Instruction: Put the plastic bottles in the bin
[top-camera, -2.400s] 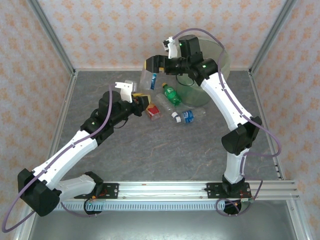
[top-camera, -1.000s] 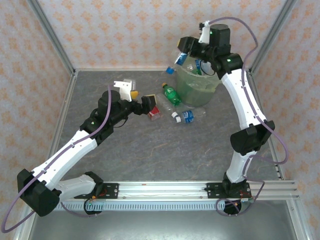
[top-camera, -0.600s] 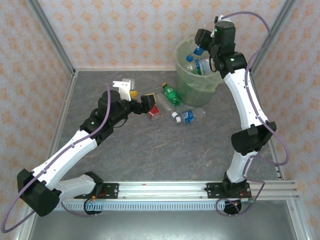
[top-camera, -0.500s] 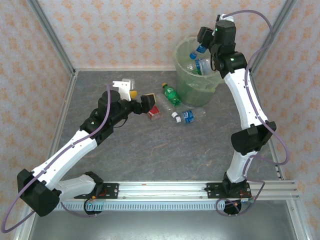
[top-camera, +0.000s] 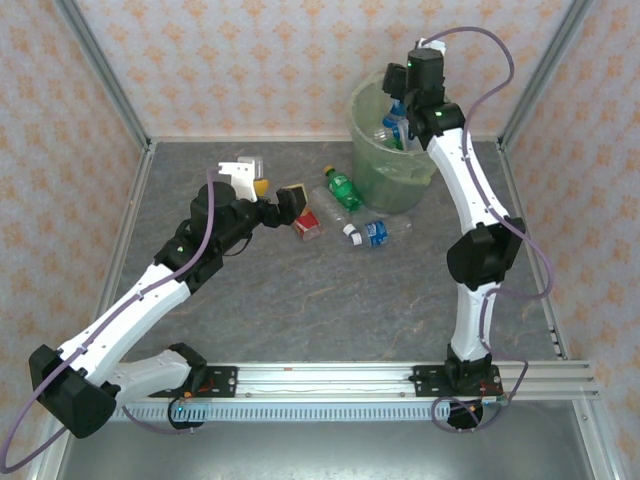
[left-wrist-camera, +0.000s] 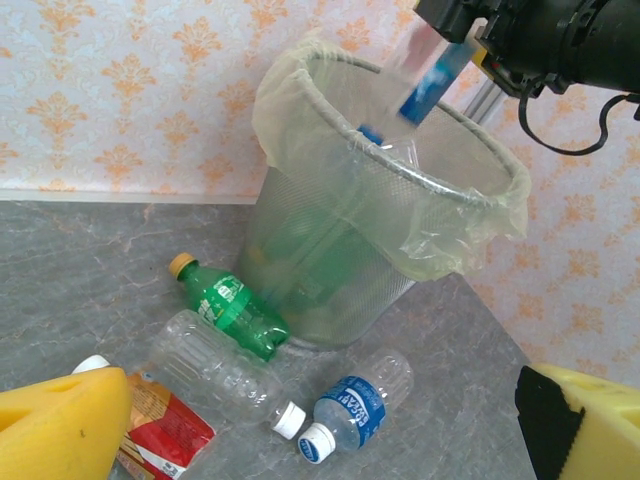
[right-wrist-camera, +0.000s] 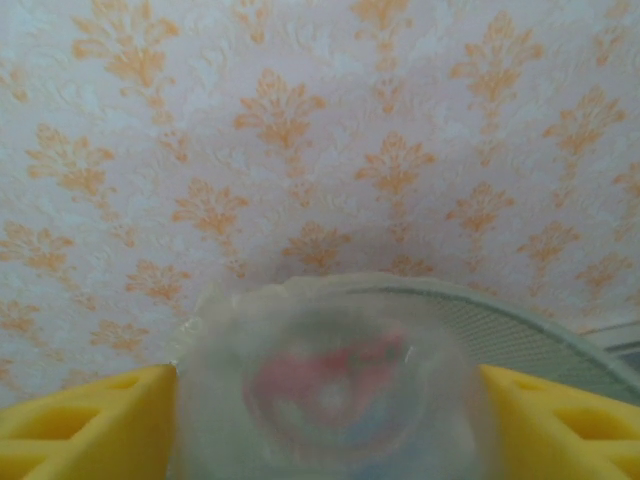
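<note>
The pale-green bin (top-camera: 385, 180) stands at the back right with several bottles (top-camera: 386, 132) inside. My right gripper (top-camera: 398, 93) hangs over its rim, letting go of a clear bottle with a blue label (left-wrist-camera: 432, 82); that bottle's base (right-wrist-camera: 325, 395) sits between the yellow fingers (right-wrist-camera: 90, 425). On the table lie a green bottle (top-camera: 341, 187), a clear white-capped bottle (left-wrist-camera: 210, 365), a blue-labelled bottle (top-camera: 377, 232) and a red box (top-camera: 308, 222). My left gripper (top-camera: 278, 192) is open just left of the red box, nothing between its fingers (left-wrist-camera: 60, 420).
Patterned walls and metal posts (top-camera: 100, 70) close in the grey table (top-camera: 300, 300). The bin's bag (left-wrist-camera: 470, 240) hangs loosely over the rim. The arms' rail (top-camera: 330, 378) runs along the near edge.
My right arm has carried the blue-labelled clear bottle from left of the bin up over its opening. The left gripper has shifted slightly and opened by the red box.
</note>
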